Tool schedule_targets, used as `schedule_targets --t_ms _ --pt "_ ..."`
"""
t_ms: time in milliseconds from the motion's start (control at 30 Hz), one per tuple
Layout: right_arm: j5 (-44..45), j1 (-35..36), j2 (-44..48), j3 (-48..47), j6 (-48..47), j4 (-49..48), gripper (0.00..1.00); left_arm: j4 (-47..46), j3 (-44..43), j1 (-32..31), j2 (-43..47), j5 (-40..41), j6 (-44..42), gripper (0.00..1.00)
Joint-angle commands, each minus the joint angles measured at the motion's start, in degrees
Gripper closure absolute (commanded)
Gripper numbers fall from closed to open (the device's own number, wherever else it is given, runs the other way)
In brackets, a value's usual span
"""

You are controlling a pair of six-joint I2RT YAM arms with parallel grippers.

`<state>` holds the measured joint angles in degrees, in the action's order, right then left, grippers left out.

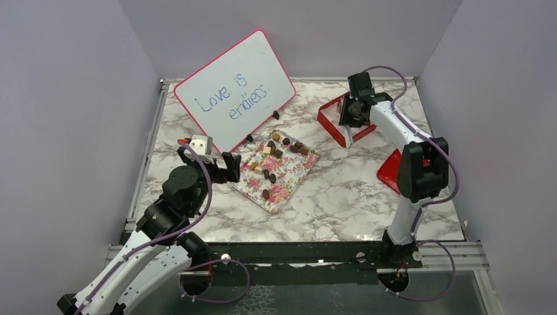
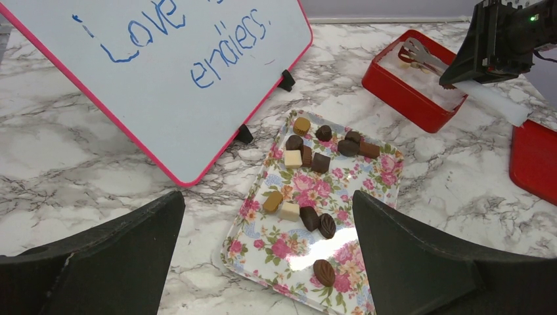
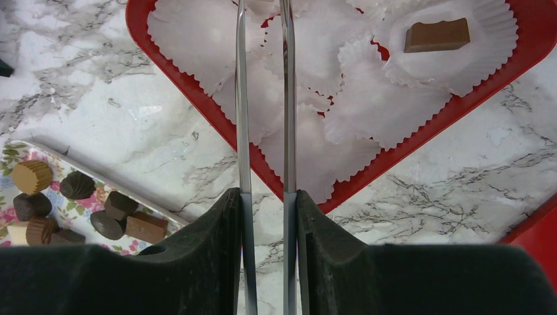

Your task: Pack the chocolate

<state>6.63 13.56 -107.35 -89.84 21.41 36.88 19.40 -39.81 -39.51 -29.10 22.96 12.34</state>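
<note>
Right gripper (image 3: 266,197) clamps tongs (image 3: 287,98) over red box (image 3: 460,110) rim; left gripper (image 2: 269,197) wide beside tray (image 2: 263,252) edge.

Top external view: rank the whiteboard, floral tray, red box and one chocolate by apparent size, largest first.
1. Whiteboard, largest by far.
2. Floral tray.
3. Red box, close to the tray; the right gripper covers part of it, so this order is unsure.
4. The lone chocolate at the tray's near end, smallest.
</note>
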Motion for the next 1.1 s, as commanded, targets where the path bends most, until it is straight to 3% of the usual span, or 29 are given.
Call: schedule_targets --t_ms 0,367,1067 --pt "-1.7 -0.6 -1.6 -2.2 0.9 -2.4 0.68 -1.1 0.3 0.0 -0.2 -1.0 -0.5 0.01" --pt "-2.2 -0.7 -0.6 -2.8 -0.5 -2.1 0.59 -1.0 0.2 0.0 -0.6 -0.8 -0.6 0.01" --pt "-3.8 -0.3 15.8 5.5 -6.2 6.7 0.6 -1.0 0.3 0.0 -0.2 -0.2 -0.8 0.01"
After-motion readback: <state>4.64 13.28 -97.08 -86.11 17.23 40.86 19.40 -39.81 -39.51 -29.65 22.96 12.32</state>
